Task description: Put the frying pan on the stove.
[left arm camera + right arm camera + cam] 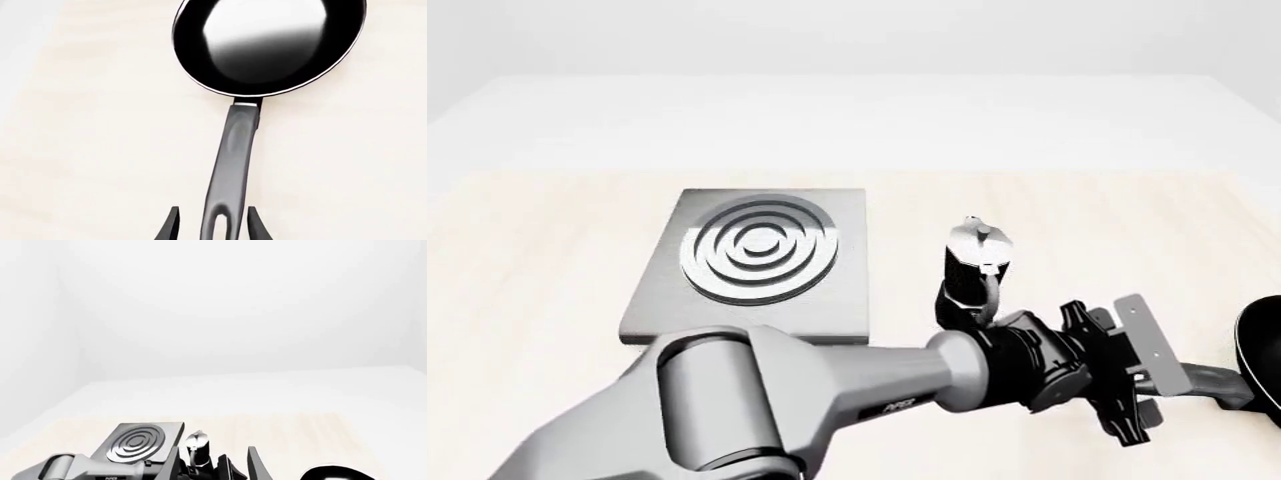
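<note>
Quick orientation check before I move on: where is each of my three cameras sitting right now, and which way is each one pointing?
Left wrist view: behind the left gripper, looking down its jaws at the round black frying pan, handle between them.
Front view: above and behind the arms, facing forward; shows the left arm, the flat grey stove slab with silver rings and the small black-and-silver moka pot.
Right wrist view: raised behind the right gripper, facing level across the table.
Shared: stove, moka pot and left arm appear in front and right wrist views.

The frying pan (267,45) is black with a glossy pale-reflecting inside, a thin white rim line and a dark grey handle. The stove (754,262) is grey with concentric silver rings. My table (547,240) is pale wood-grain beige. The moka pot (972,265) is black and silver.
</note>
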